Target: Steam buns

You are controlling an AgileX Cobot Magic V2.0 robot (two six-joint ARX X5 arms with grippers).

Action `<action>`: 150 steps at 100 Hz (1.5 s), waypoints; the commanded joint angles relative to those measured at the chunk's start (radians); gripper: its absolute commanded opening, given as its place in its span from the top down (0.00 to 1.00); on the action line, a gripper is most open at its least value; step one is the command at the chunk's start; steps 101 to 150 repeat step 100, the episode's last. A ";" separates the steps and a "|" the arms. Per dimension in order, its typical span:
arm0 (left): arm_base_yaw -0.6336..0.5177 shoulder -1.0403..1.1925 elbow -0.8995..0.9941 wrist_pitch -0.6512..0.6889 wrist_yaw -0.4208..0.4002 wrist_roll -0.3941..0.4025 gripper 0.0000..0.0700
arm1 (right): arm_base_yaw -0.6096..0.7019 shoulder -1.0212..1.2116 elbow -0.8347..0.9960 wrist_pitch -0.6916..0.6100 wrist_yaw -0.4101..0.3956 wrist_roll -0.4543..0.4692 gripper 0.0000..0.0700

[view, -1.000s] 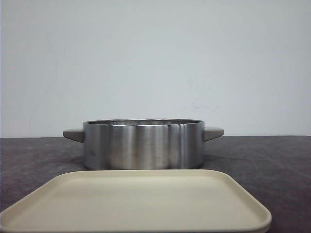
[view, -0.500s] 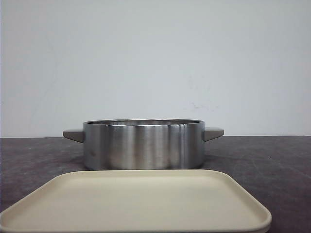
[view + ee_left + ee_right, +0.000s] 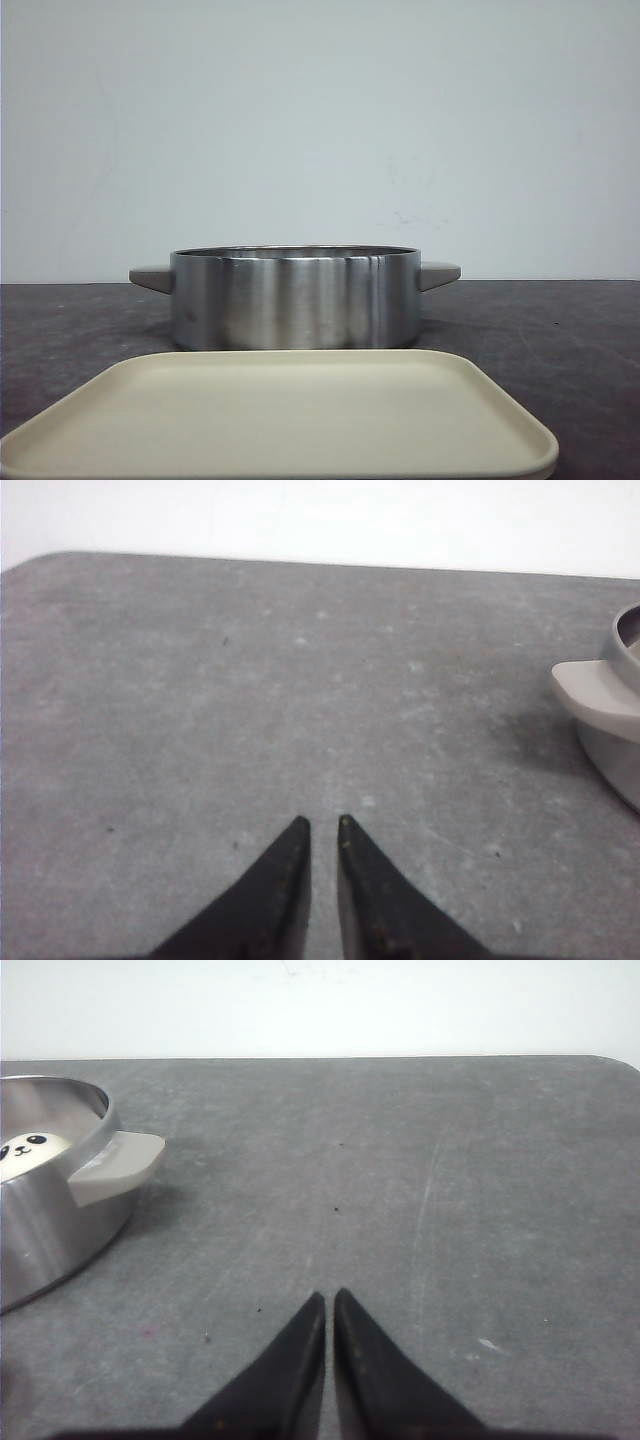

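Brushed-steel round pot [image 3: 295,297] sitting on dark grey table [image 3: 560,330] behind cream rectangular tray [image 3: 280,415], white panda-faced bun [image 3: 30,1152] resting inside it, left end effector [image 3: 322,825] and right end effector [image 3: 329,1298] hovering, tips nearly touching, gripping nothing.

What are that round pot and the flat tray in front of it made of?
The pot looks like brushed stainless steel: silvery, with streaky vertical reflections. Its handles are matte grey, perhaps plastic or silicone. The tray is cream and matte with rounded corners, probably plastic or melamine, though the look leaves that open.
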 commanded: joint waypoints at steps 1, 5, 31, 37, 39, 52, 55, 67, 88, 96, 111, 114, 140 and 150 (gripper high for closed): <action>0.002 -0.002 -0.024 0.008 0.000 0.016 1.00 | -0.002 -0.001 -0.003 0.011 0.000 0.010 0.99; 0.002 -0.002 -0.030 0.028 0.000 0.006 1.00 | -0.002 -0.001 -0.003 0.011 0.000 0.010 0.99; 0.002 -0.002 -0.033 0.034 0.000 -0.002 1.00 | -0.002 -0.001 -0.003 0.011 0.001 0.010 0.99; 0.002 -0.001 -0.033 0.034 0.000 -0.002 1.00 | -0.002 -0.001 -0.003 0.011 0.000 0.010 0.99; 0.002 -0.001 -0.033 0.034 0.000 -0.002 1.00 | -0.002 -0.001 -0.003 0.011 0.000 0.010 0.99; 0.002 -0.001 -0.033 0.034 0.000 -0.002 1.00 | -0.002 -0.001 -0.003 0.011 0.000 0.010 0.99; 0.002 -0.001 -0.033 0.034 0.000 -0.002 1.00 | -0.002 -0.001 -0.003 0.011 0.000 0.010 0.99; 0.002 -0.001 -0.033 0.034 0.000 -0.002 1.00 | -0.002 -0.001 -0.003 0.011 0.000 0.010 0.99; 0.002 -0.001 -0.033 0.034 0.000 -0.002 1.00 | -0.002 -0.001 -0.003 0.011 0.000 0.010 0.99; 0.002 -0.001 -0.033 0.034 0.000 -0.002 1.00 | -0.002 -0.001 -0.003 0.011 0.000 0.010 0.99; 0.002 -0.001 -0.033 0.034 0.000 -0.002 1.00 | -0.002 -0.001 -0.003 0.011 0.000 0.010 0.99; 0.002 -0.001 -0.033 0.034 0.000 -0.002 1.00 | -0.002 -0.001 -0.003 0.011 0.000 0.010 0.99; 0.002 -0.001 -0.033 0.034 0.000 -0.002 1.00 | -0.002 -0.001 -0.003 0.011 0.000 0.010 0.99; 0.002 -0.001 -0.033 0.034 0.000 -0.002 1.00 | -0.002 -0.001 -0.003 0.011 0.000 0.010 0.99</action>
